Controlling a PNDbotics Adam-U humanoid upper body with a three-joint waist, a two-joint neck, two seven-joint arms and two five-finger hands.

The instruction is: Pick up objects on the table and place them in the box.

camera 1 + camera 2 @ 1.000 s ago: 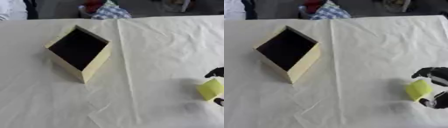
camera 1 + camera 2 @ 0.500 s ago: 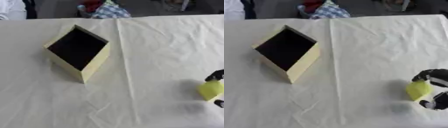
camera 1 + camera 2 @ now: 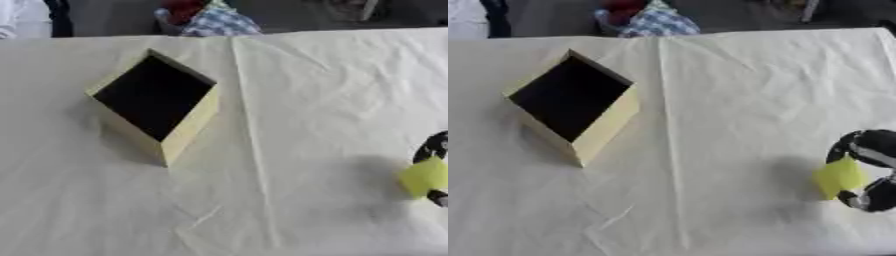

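A table covered with a creased cream-white cloth point(image 3: 737, 85) fills both eye views. On its left half stands an open pale yellow cardboard box point(image 3: 573, 106) with a dark, shadowed inside; it is turned so that one corner points toward the robot, and nothing can be made out within it.

At the right edge of the table the robot's black right hand point(image 3: 866, 170) comes in from the side. Its fingers and thumb curl round a small yellow-green block-shaped object point(image 3: 838, 177), one finger arching over the top of it and another part of the hand showing under its lower corner. The object is clasped in the hand, well apart from the box, with a soft shadow on the cloth to its left. Whether it touches the cloth cannot be told.

The left hand appears in neither view.

Beyond the far edge of the table lies a bundle of blue-and-white checked fabric point(image 3: 656, 22) with something red beside it.
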